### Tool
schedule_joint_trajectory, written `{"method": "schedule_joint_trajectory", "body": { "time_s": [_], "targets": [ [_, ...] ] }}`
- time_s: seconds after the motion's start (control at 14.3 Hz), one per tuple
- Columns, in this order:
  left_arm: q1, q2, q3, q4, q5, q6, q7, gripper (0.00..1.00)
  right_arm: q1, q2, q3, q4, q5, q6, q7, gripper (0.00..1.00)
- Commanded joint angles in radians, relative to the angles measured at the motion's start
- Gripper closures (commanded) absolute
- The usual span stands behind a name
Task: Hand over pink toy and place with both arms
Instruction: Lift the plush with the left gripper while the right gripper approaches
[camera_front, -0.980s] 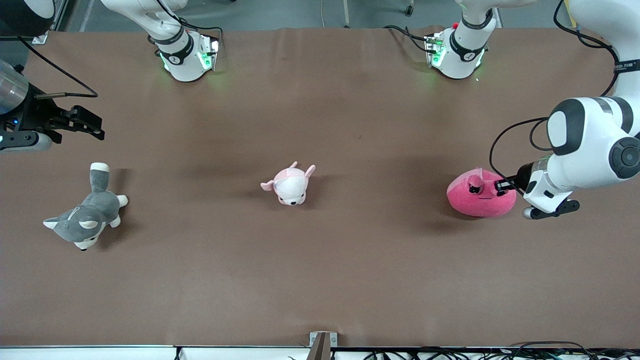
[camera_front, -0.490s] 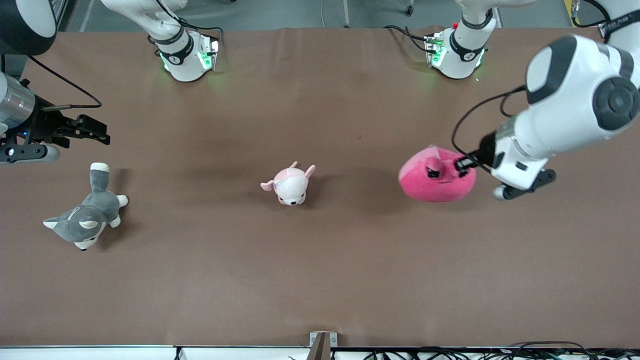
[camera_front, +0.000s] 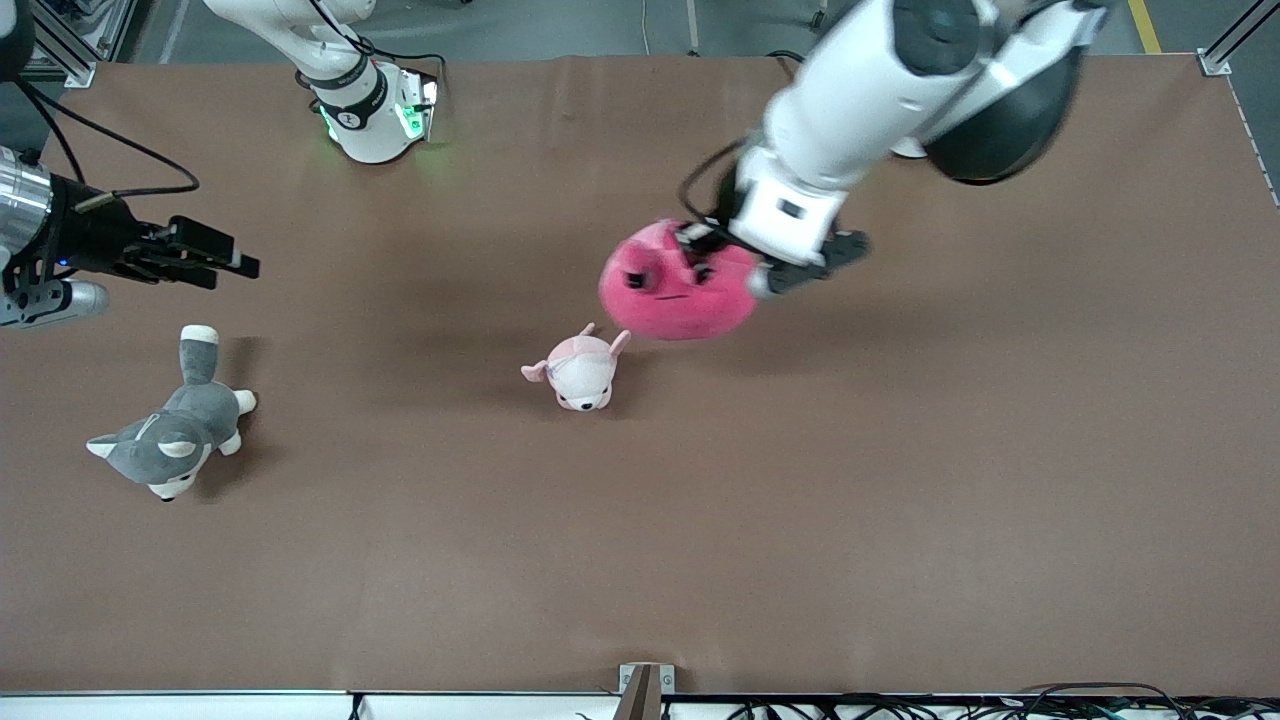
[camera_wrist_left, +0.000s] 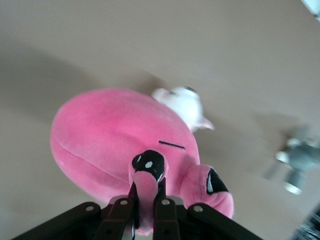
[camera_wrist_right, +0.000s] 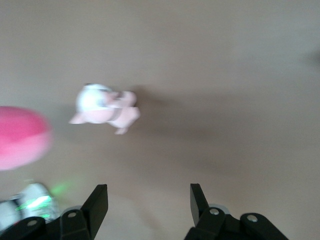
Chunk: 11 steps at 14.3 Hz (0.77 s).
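Left gripper (camera_wrist_left: 145, 212) pinching pink toy (camera_front: 675, 285)

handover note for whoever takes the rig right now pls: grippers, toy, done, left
Left gripper: shut on one eye stalk of the pink toy, holding it in the air over mid-table, above the pale pink puppy.
Right gripper: open, empty, over the right arm's end of the table, above the grey husky plush.
Done: toy picked up.
Left: pass the toy to the right gripper, then place it.
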Motion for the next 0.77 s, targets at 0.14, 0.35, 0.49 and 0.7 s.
{"method": "schedule_joint_trajectory", "body": {
  "time_s": [0.14, 0.35, 0.49, 0.7],
  "targets": [
    [-0.157, 0.091, 0.01, 0.055, 0.02, 0.179, -0.063, 1.0, 0.037, 0.008, 0.012, 0.04, 0.166, 0.0, 0.115, 0.27],
    [-0.201, 0.097, 0.018, 0.055, 0.02, 0.19, -0.073, 1.0, 0.143, 0.005, 0.012, 0.034, 0.147, 0.046, 0.206, 0.29],
    [-0.207, 0.097, 0.024, 0.055, 0.026, 0.19, -0.078, 1.0, 0.195, 0.007, 0.012, 0.032, 0.114, 0.049, 0.232, 0.29],
    [-0.215, 0.097, 0.024, 0.055, 0.032, 0.19, -0.089, 1.0, 0.263, 0.025, 0.012, 0.022, 0.097, 0.055, 0.235, 0.29]
  ]
}}
